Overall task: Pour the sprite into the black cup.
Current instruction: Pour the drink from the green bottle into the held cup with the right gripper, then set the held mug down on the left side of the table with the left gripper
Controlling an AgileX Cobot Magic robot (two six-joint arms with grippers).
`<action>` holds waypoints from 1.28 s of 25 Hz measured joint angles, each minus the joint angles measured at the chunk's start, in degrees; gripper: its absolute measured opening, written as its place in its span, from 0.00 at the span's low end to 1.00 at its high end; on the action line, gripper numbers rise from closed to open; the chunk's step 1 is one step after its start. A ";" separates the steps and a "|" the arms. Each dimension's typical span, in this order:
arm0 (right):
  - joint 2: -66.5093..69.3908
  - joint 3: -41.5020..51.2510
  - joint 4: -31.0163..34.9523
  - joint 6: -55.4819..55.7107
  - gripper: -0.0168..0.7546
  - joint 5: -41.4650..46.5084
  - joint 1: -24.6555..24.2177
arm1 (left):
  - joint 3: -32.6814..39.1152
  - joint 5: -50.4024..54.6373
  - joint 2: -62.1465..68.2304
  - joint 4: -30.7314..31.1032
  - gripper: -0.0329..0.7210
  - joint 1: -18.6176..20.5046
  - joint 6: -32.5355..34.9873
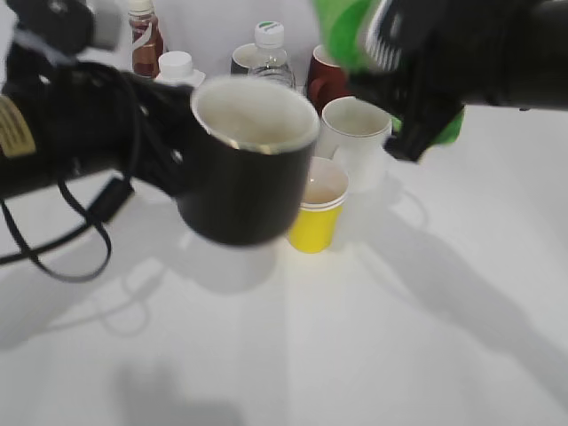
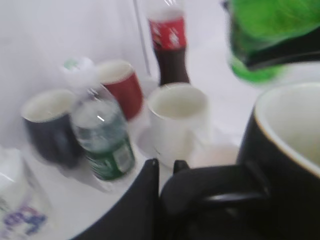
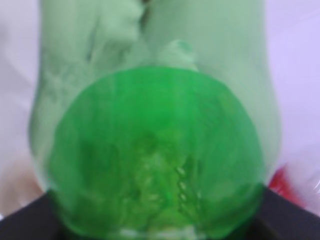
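Observation:
My left gripper point(image 2: 165, 167) is shut on the handle of the black cup point(image 1: 244, 177) and holds it in the air, upright, with its white inside showing. The cup also fills the right of the left wrist view point(image 2: 290, 165). My right gripper point(image 1: 417, 98) is shut on the green sprite bottle point(image 1: 351, 31) and holds it high at the top right, above and to the right of the cup's rim. The sprite bottle fills the right wrist view point(image 3: 155, 150) and hides most of the fingers there. It also shows at the top right of the left wrist view point(image 2: 265, 35).
On the white table stand a yellow paper cup point(image 1: 319, 209), a white mug point(image 1: 355, 138), a dark red mug point(image 1: 324, 75), a clear water bottle point(image 1: 269, 53), a dark grey mug point(image 2: 50, 125), a cola bottle point(image 2: 170, 45) and a small white-capped bottle point(image 1: 175, 67).

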 joint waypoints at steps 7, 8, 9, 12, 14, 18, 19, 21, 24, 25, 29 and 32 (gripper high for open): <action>-1.23 1.46 9.24 19.46 0.54 -1.72 -6.79 | 1.47 -13.18 4.58 -5.67 0.12 13.00 0.07; -1.23 2.19 9.38 20.77 0.54 -2.37 -8.44 | 2.09 -14.88 5.76 -6.45 0.12 15.57 0.15; -1.23 2.98 9.42 22.22 0.54 -3.03 -10.34 | 2.69 -16.70 7.41 -6.89 0.12 18.16 0.23; -1.23 6.05 9.44 26.99 0.54 -7.11 -14.09 | 3.64 -22.44 13.27 -7.97 0.12 24.49 0.49; -1.23 7.88 8.85 29.68 0.54 -11.19 -14.58 | 3.64 -27.35 17.90 -8.40 0.12 26.79 0.61; -1.23 11.17 3.46 38.14 0.54 -19.99 -14.58 | 3.64 -36.56 25.33 -8.71 0.12 27.71 0.67; -1.23 11.68 2.60 39.47 0.54 -21.28 -14.58 | 3.64 -37.85 27.06 -8.57 0.12 27.71 0.67; -1.23 12.15 1.70 40.25 0.54 -22.18 -14.58 | 3.64 -39.78 30.21 -8.38 0.12 27.66 0.67; -1.23 12.26 1.39 40.79 0.54 -22.47 -14.58 | 3.64 -42.32 33.44 -8.27 0.12 27.66 0.71; -1.23 12.26 1.33 40.85 0.54 -22.59 -14.58 | 3.64 -42.69 34.04 -8.33 0.12 27.66 0.71; -1.23 12.26 1.33 40.89 0.54 -22.59 -14.58 | 5.40 -44.15 35.13 -8.44 0.12 27.66 0.71; -1.23 12.26 1.33 40.96 0.54 -22.59 -14.58 | 7.96 -46.65 35.32 -8.55 0.12 27.66 0.15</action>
